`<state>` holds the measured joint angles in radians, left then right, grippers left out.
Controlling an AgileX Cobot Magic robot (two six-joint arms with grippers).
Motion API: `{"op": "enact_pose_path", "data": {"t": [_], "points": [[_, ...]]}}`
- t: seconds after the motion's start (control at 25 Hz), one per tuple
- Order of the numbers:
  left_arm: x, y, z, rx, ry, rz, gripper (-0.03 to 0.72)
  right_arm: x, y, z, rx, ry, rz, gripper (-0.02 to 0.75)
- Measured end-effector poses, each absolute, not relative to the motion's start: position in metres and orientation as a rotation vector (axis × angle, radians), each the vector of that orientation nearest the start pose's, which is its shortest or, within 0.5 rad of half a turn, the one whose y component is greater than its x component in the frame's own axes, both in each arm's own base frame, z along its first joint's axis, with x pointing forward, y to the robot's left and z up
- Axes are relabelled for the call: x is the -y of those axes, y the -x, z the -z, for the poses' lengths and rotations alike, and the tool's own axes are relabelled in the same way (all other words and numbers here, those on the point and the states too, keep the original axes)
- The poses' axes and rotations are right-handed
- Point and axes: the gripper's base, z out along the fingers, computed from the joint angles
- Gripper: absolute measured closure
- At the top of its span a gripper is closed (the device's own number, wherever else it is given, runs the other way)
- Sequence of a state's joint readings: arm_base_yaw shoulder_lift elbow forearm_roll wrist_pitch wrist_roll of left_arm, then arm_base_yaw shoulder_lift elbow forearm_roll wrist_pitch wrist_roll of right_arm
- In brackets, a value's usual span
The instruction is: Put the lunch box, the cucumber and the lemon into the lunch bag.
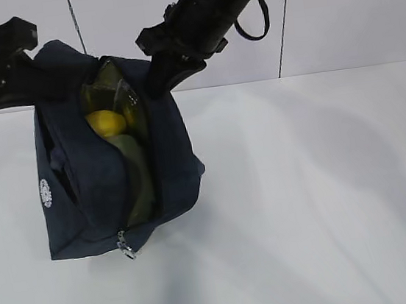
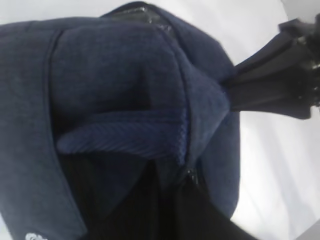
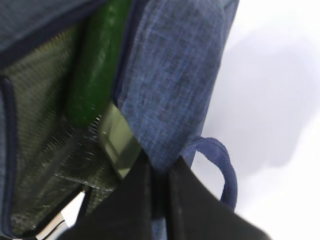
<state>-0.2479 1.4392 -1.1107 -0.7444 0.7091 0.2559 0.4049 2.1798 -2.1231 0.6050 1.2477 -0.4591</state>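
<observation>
Both jaws pinch lunch bag (image 1: 95, 180) on white table (image 1: 327, 196).

No text, number or brand can be read anywhere. The only marking is a small round white logo (image 1: 45, 193) on the left side panel of the bag (image 1: 92, 188); it is too blurred to make out any lettering.
</observation>
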Motion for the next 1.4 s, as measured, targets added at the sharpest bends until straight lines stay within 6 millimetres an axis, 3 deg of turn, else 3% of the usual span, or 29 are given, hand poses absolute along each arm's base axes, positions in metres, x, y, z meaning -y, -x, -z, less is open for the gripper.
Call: {"op": "enact_pose_path", "data": {"t": [0.2, 0.56, 0.92, 1.4], "points": [[0.127, -0.291, -0.302, -2.438, -0.106, 0.882, 0.694, -0.219, -0.402, -0.316, -2.484, 0.975, -0.721, 0.713], [0.149, -0.295, -0.290, -2.434, -0.133, 0.992, 0.694, -0.203, -0.380, -0.315, -2.586, 0.941, -0.636, 0.714], [0.164, -0.293, -0.284, -2.449, -0.140, 1.046, 0.694, -0.193, -0.368, -0.340, -2.575, 0.872, -0.566, 0.715], [0.172, -0.303, -0.264, -2.483, -0.123, 1.102, 0.694, -0.189, -0.363, -0.321, -2.653, 0.865, -0.533, 0.715]]}}
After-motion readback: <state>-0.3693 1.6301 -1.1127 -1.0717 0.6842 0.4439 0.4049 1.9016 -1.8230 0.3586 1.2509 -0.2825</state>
